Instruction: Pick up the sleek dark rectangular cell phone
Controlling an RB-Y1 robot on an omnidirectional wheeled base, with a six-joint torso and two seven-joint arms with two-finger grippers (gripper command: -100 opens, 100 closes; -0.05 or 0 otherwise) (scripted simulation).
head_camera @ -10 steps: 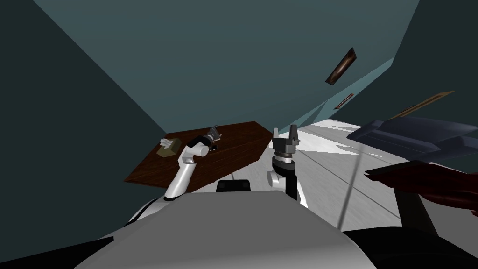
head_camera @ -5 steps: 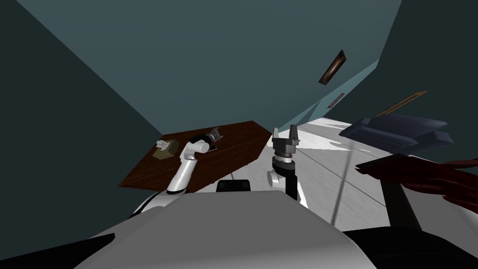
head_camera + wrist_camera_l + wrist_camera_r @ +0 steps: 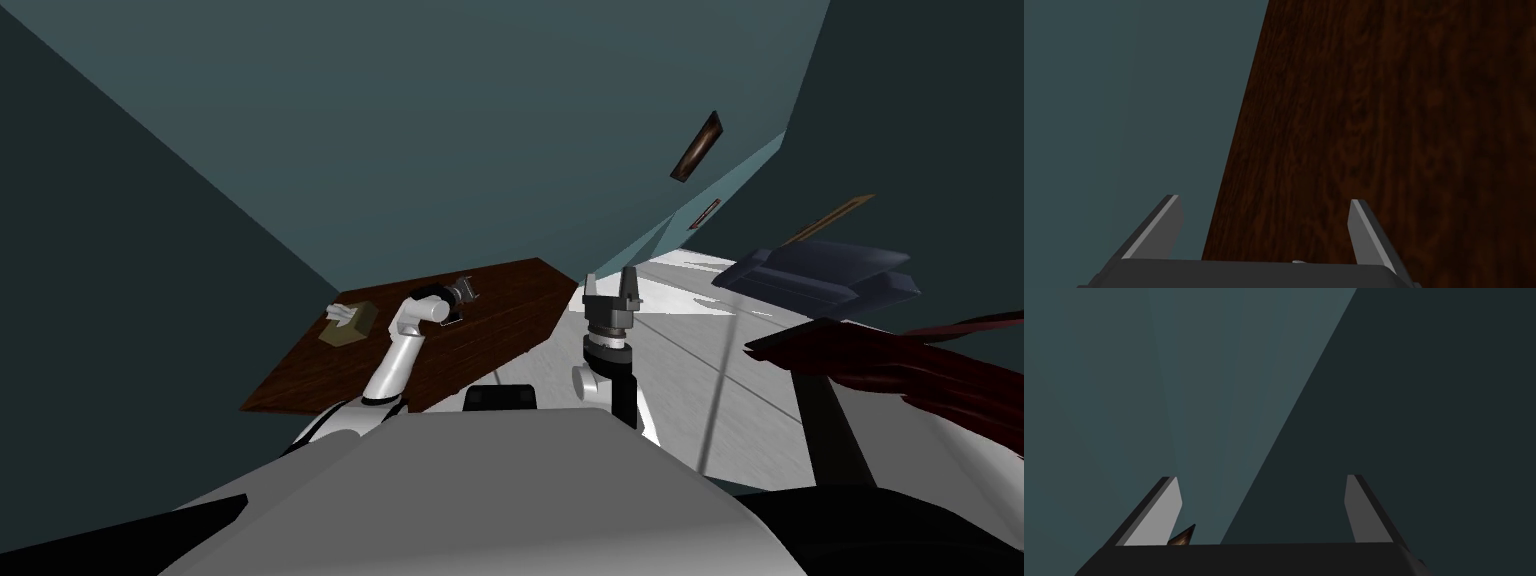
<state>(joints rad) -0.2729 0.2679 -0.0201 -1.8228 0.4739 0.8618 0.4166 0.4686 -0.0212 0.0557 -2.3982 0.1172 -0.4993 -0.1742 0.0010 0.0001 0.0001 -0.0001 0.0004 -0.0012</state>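
White left forearm [image 3: 393, 365], dark joint bands — right wrist [image 3: 606, 345] dark, ribbed; thin grey blade fingers [image 3: 1161, 227] on black boxes.

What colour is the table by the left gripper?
The table is dark reddish-brown with wood grain; the left wrist view shows it best.

No legible txt, labels, brands, nos. or signs anywhere.
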